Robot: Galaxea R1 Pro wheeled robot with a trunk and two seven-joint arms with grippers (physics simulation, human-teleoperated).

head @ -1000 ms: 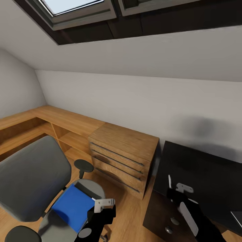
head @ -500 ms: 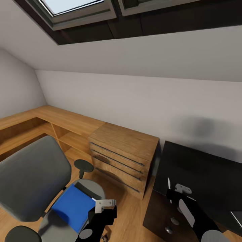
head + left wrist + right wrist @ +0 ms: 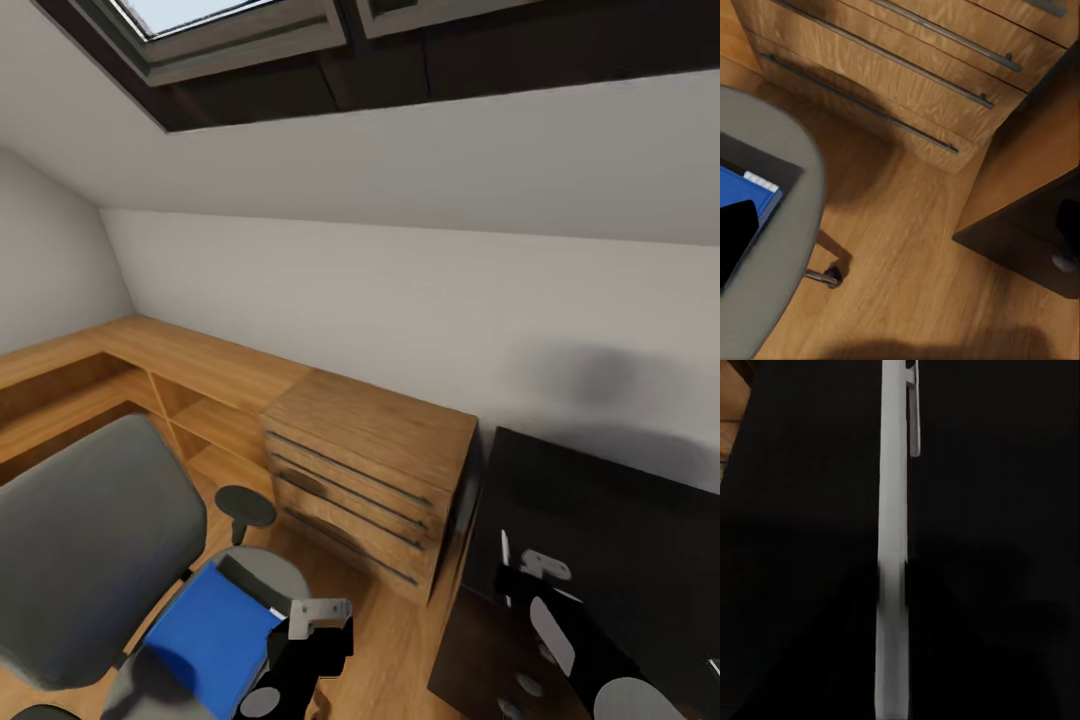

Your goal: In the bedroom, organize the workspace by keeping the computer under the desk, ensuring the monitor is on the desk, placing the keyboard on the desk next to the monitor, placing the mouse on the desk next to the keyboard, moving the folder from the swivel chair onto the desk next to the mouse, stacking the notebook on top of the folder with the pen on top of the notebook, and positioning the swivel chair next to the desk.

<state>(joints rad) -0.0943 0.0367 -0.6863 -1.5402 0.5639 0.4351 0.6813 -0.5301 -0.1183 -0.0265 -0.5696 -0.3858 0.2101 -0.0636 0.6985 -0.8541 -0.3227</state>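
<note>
One swivel chair (image 3: 90, 540), one folder (image 3: 210, 640), one pen (image 3: 505, 553), one desk (image 3: 610, 530), one wooden drawer chest (image 3: 370, 470)

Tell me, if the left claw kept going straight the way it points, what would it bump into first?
Probably the wooden floor, between the chair and the wooden drawer chest. The left claw seems aimed down there, though depth is hard to judge.

Right gripper (image 3: 512, 562) clamps pen (image 3: 891, 547); left gripper (image 3: 318, 612) unclear.

Blue folder (image 3: 212, 640) on swivel chair (image 3: 90, 560)
</note>
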